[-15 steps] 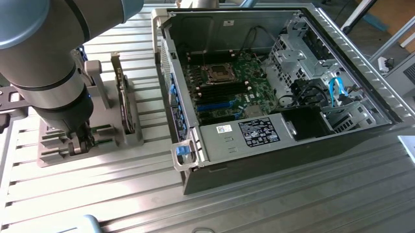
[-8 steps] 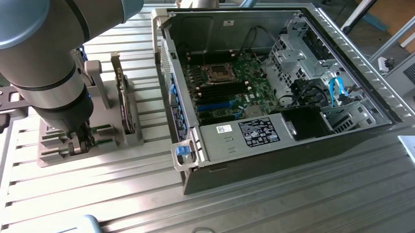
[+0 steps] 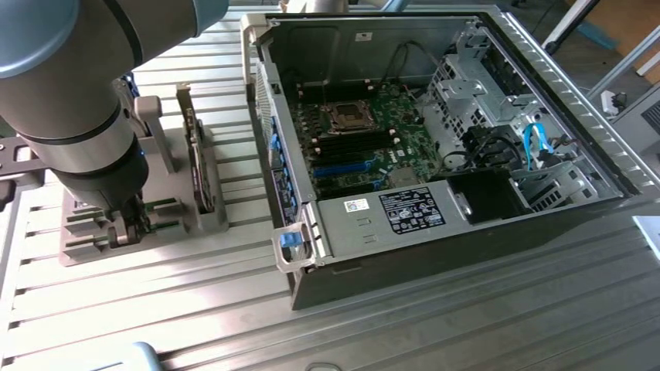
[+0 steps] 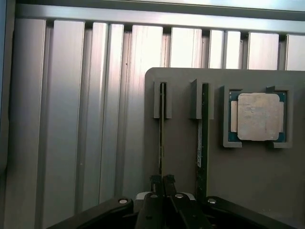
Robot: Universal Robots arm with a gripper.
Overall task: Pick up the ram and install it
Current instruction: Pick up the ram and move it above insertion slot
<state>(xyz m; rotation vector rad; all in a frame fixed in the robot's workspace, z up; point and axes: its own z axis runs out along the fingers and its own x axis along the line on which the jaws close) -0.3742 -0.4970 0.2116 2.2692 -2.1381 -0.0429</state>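
Note:
The ram (image 4: 162,138) is a thin green stick standing on edge in a slot of the grey holder (image 4: 181,152). My gripper (image 4: 162,180) is straight above it, shut on the stick's upper edge, and the stick still sits in its slot. A second stick (image 4: 202,133) stands in the neighbouring slot. In the exterior view my gripper (image 3: 129,224) reaches down into the holder (image 3: 88,247) at the exterior view's left. The open computer case (image 3: 309,255) lies to the right, its motherboard's dark memory slots (image 3: 361,143) facing up.
A square silver processor (image 4: 258,117) rests in a pocket of the holder beside the sticks. A dark expansion card (image 3: 201,166) stands upright in the holder, at the end nearest the case. A ribbed metal tabletop (image 3: 206,309) surrounds everything. The case holds a drive cage (image 3: 469,85) and blue cables (image 3: 531,143).

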